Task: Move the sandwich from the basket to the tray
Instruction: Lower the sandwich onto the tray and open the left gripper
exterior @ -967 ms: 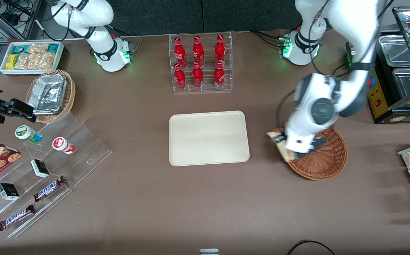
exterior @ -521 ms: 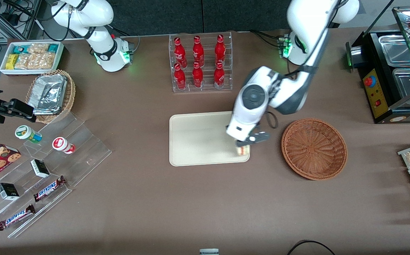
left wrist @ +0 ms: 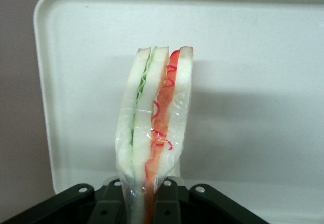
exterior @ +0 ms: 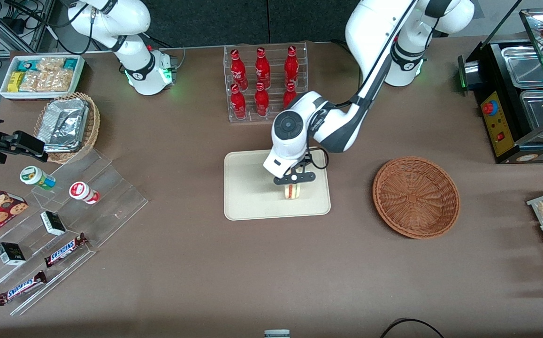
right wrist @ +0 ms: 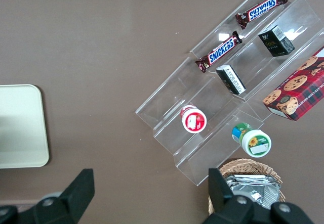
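The sandwich [exterior: 292, 190] hangs pinched edge-on between the closed fingers of the gripper [exterior: 293, 180], now over the middle of the tray [exterior: 248, 206] below it; a second ago it was just leaving the basket [exterior: 416, 197], now empty beside it, so only lowering and release remain

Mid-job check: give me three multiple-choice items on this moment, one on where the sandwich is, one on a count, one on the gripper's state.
1. Where is the sandwich?
A. in the basket
B. over the tray, in the gripper
C. on the bare table

2. How many red bottles stand in the clear rack?
A. four
B. six
C. eight

3. The gripper is:
A. shut on the sandwich
B. open above the basket
C. open on the table

Key: 1 B, the wedge hangs above the tray while the basket holds nothing; 2 B, two rows of three; 3 A, the left wrist view shows the fingers pinching the wrapped wedge.
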